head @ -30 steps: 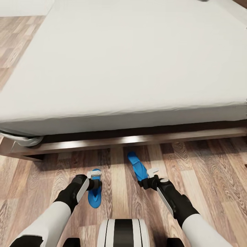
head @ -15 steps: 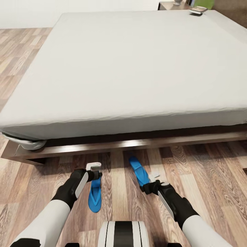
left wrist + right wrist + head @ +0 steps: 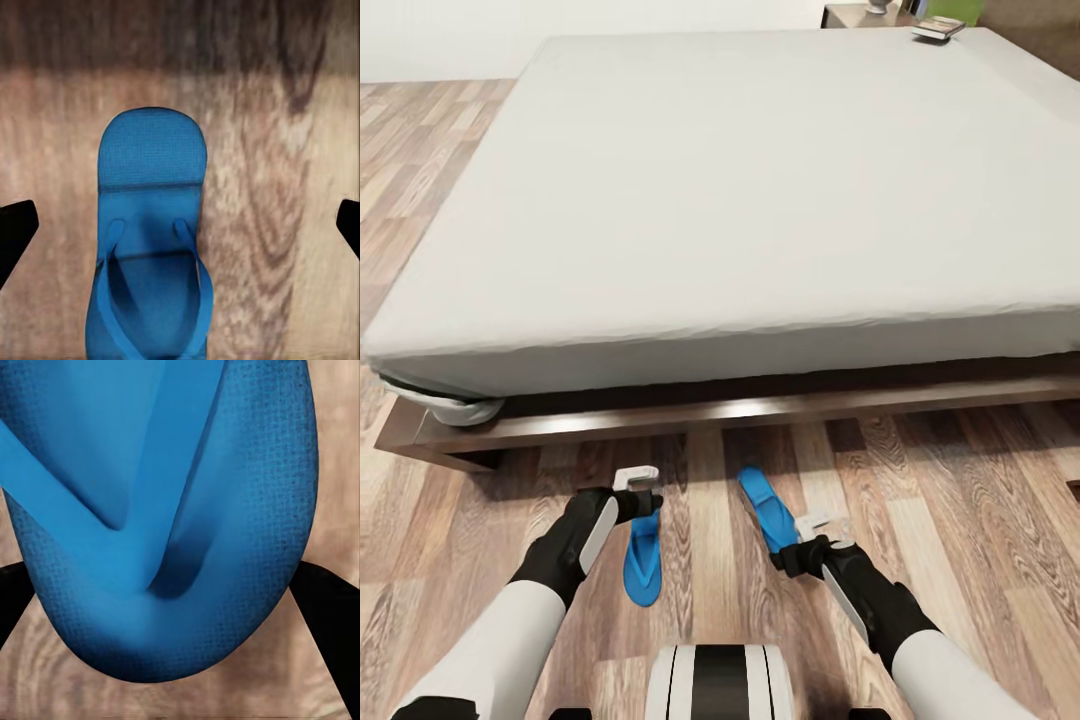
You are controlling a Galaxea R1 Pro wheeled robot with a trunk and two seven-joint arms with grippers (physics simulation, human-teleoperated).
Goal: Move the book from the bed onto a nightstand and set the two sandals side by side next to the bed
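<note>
Presently, treat the step in hand as sandal alignment on the floor (image 3: pixel 980 520) in front of the bed (image 3: pixel 760 200).

1. Locate the left sandal (image 3: pixel 643 560) on the planks near the bed's near edge, lying roughly square to the frame. Find the left gripper (image 3: pixel 635 480) poised above its bed-side end. In the left wrist view, confirm the jaws spread wide, with the dark fingertips (image 3: pixel 15 232) well clear of the blue sole (image 3: pixel 150 247) on both sides and nothing held. Read this as a pose suited to a release or a fresh approach.

2. Locate the right sandal (image 3: pixel 768 505) beside it, apart by a strip of floor and skewed off parallel. Find the right gripper (image 3: pixel 815 525) at its robot-side end. In the right wrist view, note the jaws also wide, one finger (image 3: pixel 330 615) at each side edge of the sole (image 3: pixel 165 510). Judge this as gripping the sandal, which moves along with the gripper. Assume the sandal is held between the fingers, though pad pressure cannot be told.

3. Square the skewed sandal to its partner to form a side-by-side pair.

4. Find the book (image 3: pixel 938 30) at the bed's far right corner, untouched, with the nightstand (image 3: pixel 855 14) just beyond the far edge. Expect a drive around the bed before any reach
</note>
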